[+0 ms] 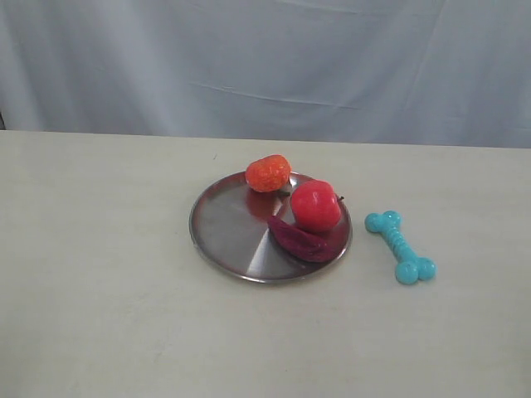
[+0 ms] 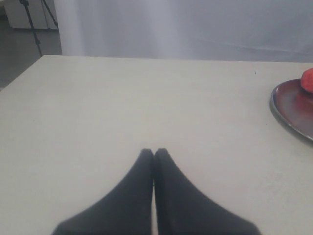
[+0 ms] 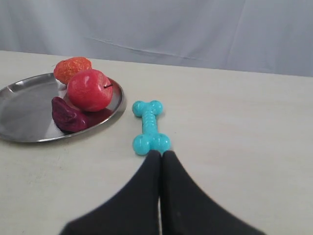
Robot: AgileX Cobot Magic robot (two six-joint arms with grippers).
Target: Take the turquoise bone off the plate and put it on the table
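Bone: the turquoise bone [image 1: 401,246] lies flat on the table [image 1: 99,290], just right of the plate [image 1: 224,232] and clear of the rim, so the job looks done.
Plate: holds only a red apple [image 1: 315,205], an orange fruit [image 1: 267,173] and a purple piece [image 1: 303,240].
Right gripper [image 3: 161,152]: pinched closed on nothing, well back from the bone, which rests on its own.
Left gripper [image 2: 154,151]: closed too, empty, parked well left of the plate.

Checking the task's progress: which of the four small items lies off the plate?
The glossy turquoise rubber bone: it alone lies on the cream table, beside the round steel plate, not on it.
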